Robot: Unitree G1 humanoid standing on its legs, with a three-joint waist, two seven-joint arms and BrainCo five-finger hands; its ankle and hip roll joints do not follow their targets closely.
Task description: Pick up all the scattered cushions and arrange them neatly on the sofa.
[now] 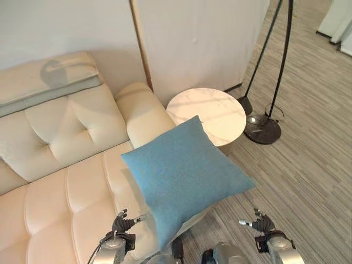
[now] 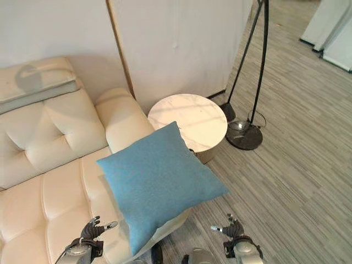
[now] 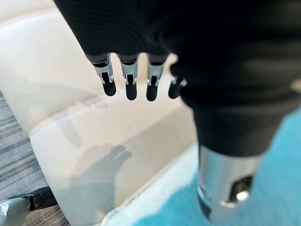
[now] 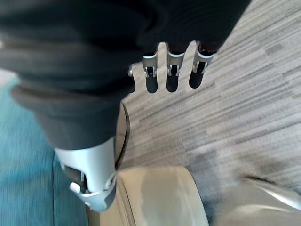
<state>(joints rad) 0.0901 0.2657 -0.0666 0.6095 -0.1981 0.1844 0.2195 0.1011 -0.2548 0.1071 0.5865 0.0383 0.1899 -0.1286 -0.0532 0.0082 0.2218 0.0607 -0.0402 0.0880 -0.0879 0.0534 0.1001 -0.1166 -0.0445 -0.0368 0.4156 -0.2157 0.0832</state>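
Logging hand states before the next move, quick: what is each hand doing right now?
Left hand: open, holding nothing, over the sofa seat.
Right hand: open, holding nothing, over the floor.

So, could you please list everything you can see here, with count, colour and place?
Cushion: one, blue, on the sofa's seat at its end by the armrest, hanging over the front edge.
Sofa: one, cream, tufted, on the robot's left.
Headrest: one, cream and grey, on the sofa's back.
Side table: one, round, white marble top, beside the armrest.
Floor lamp: one, black, base beyond the table.
Floor: grey striped.
Left robot hand: open, over the seat beside the cushion.
Right robot hand: open, over the floor, apart from the cushion.
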